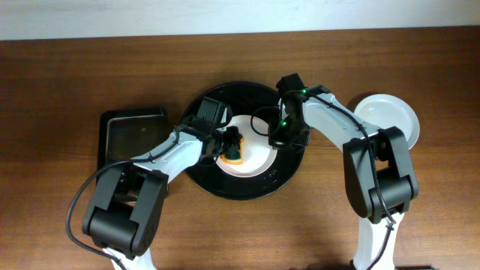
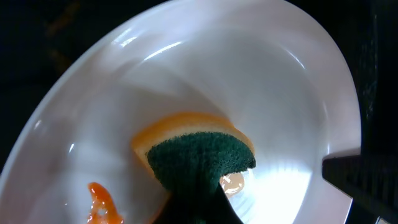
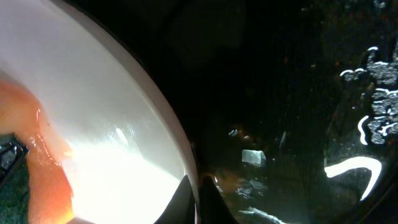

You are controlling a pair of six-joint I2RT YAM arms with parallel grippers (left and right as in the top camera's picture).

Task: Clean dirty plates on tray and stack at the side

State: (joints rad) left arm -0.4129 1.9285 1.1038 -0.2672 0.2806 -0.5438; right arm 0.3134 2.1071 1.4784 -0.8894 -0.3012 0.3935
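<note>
On the large round glossy black tray (image 1: 244, 187), a round white shallow plate (image 1: 259, 163) lay near the tray's middle, a little toward the robot's side. The left gripper (image 1: 231, 148) hung over the plate, its fingers closed on a green-and-orange scrubbing sponge (image 2: 199, 158) that seemed to rest on the plate's floor. A small orange smear (image 2: 102, 204) sat just beside the sponge, not yet wiped.

The right gripper (image 1: 283, 139) stood at the plate's rim, toward the tray's right edge. Its fingers pinched the rim. Its wrist view showed little more than white rim against black gloss.

Well to the right of the tray, on the brown wooden table (image 1: 60, 82), lay a second white plate (image 1: 386, 118). To the tray's left sat a smaller rectangular black tray (image 1: 135, 139).

The likeliest trouble was the plate sliding on the slick tray under the sponge's push if the right gripper did not steady it. A stroke falling short would leave the smear or drag it wider. With both grippers crowded over one plate, they could also knock together.
</note>
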